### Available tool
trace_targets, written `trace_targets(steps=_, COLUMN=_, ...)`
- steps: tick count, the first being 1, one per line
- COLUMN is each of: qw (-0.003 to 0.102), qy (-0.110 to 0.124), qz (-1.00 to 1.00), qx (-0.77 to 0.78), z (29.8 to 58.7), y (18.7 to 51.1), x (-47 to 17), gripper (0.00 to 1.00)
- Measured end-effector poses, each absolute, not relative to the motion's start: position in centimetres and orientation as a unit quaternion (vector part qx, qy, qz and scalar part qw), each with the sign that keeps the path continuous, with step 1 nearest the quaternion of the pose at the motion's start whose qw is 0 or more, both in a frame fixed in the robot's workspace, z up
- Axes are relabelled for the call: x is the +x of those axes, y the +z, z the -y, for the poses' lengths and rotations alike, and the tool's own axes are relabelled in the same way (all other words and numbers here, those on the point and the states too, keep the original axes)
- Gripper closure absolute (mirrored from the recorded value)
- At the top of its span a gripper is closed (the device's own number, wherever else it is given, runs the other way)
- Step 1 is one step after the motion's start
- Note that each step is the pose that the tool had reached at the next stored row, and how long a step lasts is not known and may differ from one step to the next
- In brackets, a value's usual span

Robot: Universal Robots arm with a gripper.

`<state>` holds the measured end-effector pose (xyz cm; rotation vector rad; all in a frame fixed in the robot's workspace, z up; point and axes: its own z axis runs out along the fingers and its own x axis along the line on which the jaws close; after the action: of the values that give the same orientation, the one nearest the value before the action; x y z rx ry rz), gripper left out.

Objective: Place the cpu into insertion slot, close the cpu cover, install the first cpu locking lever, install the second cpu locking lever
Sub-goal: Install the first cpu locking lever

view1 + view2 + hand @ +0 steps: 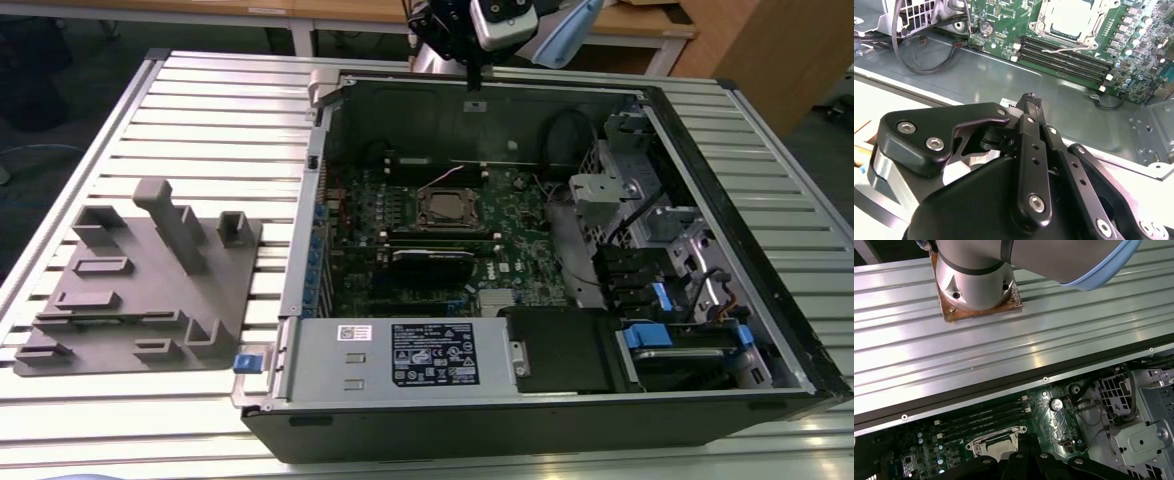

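Observation:
My gripper (pixel 474 92) hangs above the far wall of the open computer case (pixel 310 250), with its black fingers pressed together and nothing between them. In the second wrist view the gripper (pixel 1029 99) stands over the case's bare metal wall, well short of the green board. The insertion slot (pixel 447 207) lies mid-board. The pale-topped cpu (pixel 1070 16) sits in the slot (pixel 1089 31), framed by the silvery cpu cover (pixel 1051 27). I cannot tell whether the cover is fully down. A thin metal rod (pixel 1069 48) juts from the slot over the memory slots. The slot (pixel 996 444) is partly hidden by the gripper in the first wrist view.
A grey moulded fixture (pixel 134 280) stands on the slatted table at the exterior view's left. A power supply (pixel 400 355) fills the case front. A drive cage with blue tabs (pixel 667 300) and cables (pixel 929 55) crowd the exterior view's right. The arm's base (pixel 976 280) is bolted to the table.

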<state>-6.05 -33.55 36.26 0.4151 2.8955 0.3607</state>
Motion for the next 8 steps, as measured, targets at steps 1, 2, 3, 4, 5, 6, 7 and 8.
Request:
trace_targets(steps=1, qw=0.097, qy=0.122, qz=-0.978, qx=0.140, z=33.55, y=36.25, x=-6.05, gripper=0.89)
trace_targets(steps=2, qw=0.097, qy=0.122, qz=-0.978, qx=0.140, z=33.55, y=36.25, x=-6.05, gripper=0.89)
trace_targets(steps=3, qw=0.097, qy=0.122, qz=-0.978, qx=0.140, z=33.55, y=36.25, x=-6.05, gripper=0.89)
trace_targets(steps=4, qw=0.097, qy=0.122, qz=-0.978, qx=0.140, z=33.55, y=36.24, x=-6.05, gripper=0.89)
trace_targets(steps=5, qw=0.097, qy=0.122, qz=-0.978, qx=0.140, z=33.55, y=36.25, x=-6.05, gripper=0.89)
trace_targets(steps=6, qw=0.097, qy=0.122, qz=-0.978, qx=0.140, z=33.55, y=36.24, x=-6.05, gripper=0.89)
trace_targets(steps=7, qw=0.097, qy=0.122, qz=-0.978, qx=0.140, z=33.55, y=36.24, x=-6.05, gripper=0.89)
trace_targets(steps=8, qw=0.097, qy=0.122, qz=-0.978, qx=0.140, z=33.55, y=36.24, x=-6.05, gripper=0.89)
